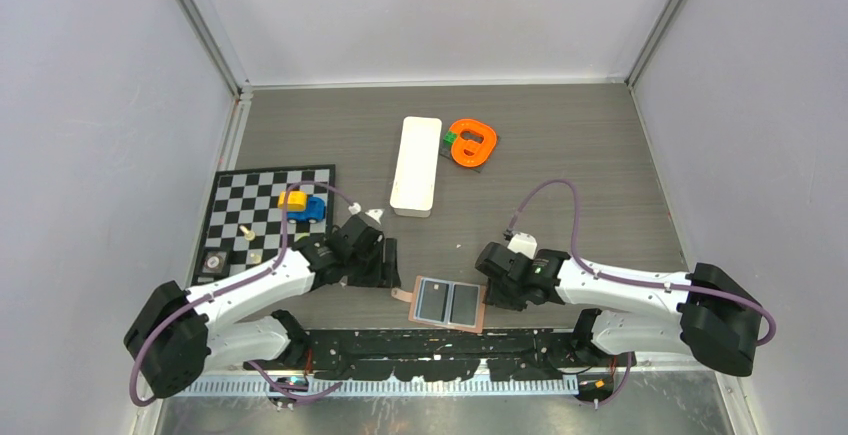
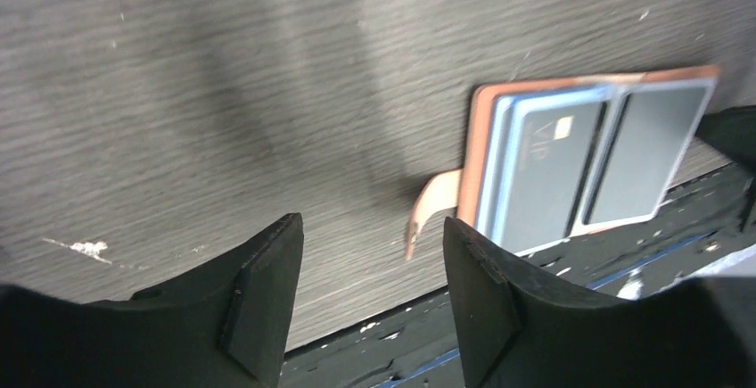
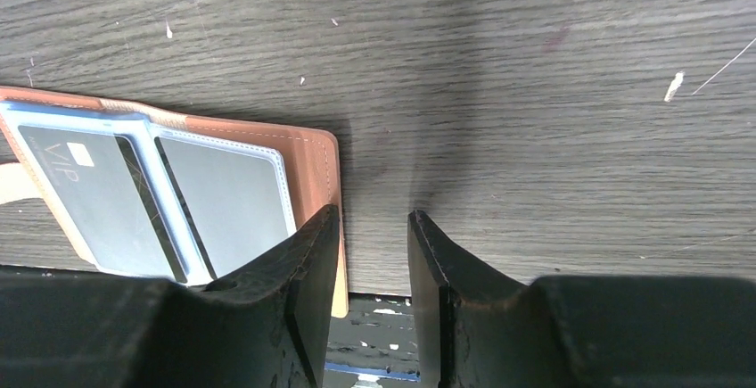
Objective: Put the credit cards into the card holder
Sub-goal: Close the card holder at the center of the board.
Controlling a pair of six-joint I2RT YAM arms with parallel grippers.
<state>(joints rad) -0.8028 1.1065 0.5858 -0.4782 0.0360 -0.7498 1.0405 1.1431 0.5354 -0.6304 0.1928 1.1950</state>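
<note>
The tan-brown card holder [image 1: 482, 307] lies open and flat at the table's near edge, between my two grippers. Its pale blue-grey pockets hold two dark cards: one marked VIP [image 1: 434, 300] on the left and a plain one [image 1: 465, 302] on the right. My left gripper [image 1: 385, 263] is open and empty just left of the holder's snap tab [image 2: 432, 199]. In the left wrist view the gripper [image 2: 370, 223] faces the holder [image 2: 481, 138] and both cards [image 2: 544, 169]. My right gripper [image 1: 495, 280] is open and empty at the holder's right edge [image 3: 308, 134]; its left finger [image 3: 312, 263] overlaps that edge.
A long white tray [image 1: 416, 165] stands at mid-table, with an orange ring-shaped piece [image 1: 472, 141] and a small green block [image 1: 451, 138] to its right. A checkerboard [image 1: 262, 217] at the left carries a yellow-and-blue toy [image 1: 300, 203]. A black rail [image 1: 440, 345] runs along the near edge.
</note>
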